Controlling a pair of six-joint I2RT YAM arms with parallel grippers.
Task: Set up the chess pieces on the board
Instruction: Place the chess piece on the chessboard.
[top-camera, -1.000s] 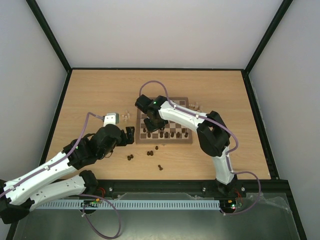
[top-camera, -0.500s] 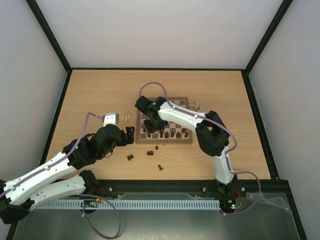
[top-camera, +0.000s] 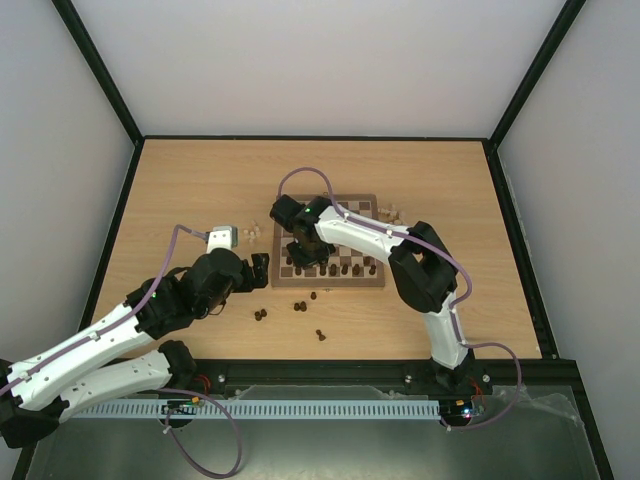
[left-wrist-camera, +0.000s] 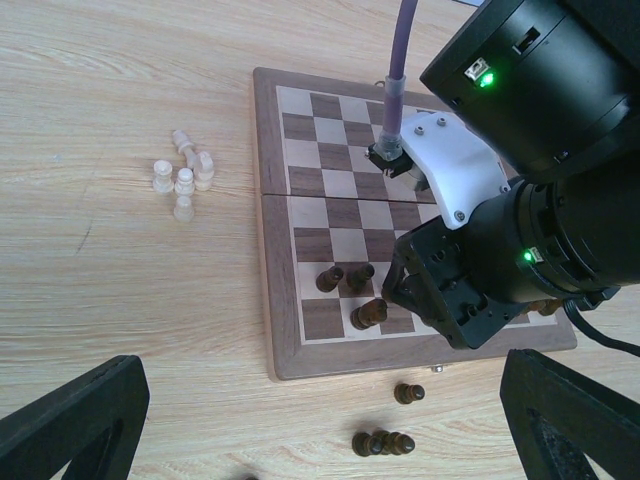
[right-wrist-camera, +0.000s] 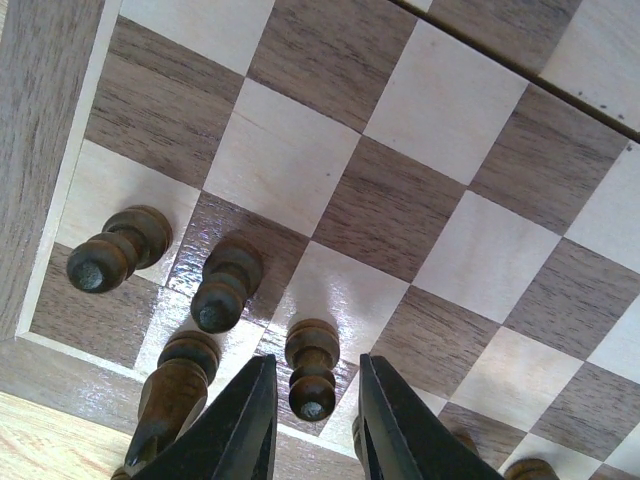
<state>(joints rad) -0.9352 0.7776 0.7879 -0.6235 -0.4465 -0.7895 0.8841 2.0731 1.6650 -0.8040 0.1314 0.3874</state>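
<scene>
The board lies mid-table with a row of dark pieces along its near edge. My right gripper is open over the board's near left corner. Its fingers straddle a standing dark pawn with a gap on each side. Other dark pieces stand just left of it. My left gripper is open and empty, hovering off the board's near left corner. Loose dark pieces lie on the table below the board.
A cluster of pale pieces sits left of the board, also in the top view. More pale pieces lie at its far right corner. Dark pieces are scattered on the table near the board's front edge. The right arm spans the board.
My right arm has shifted slightly left, toward the board's near left corner. The left arm has not moved.
</scene>
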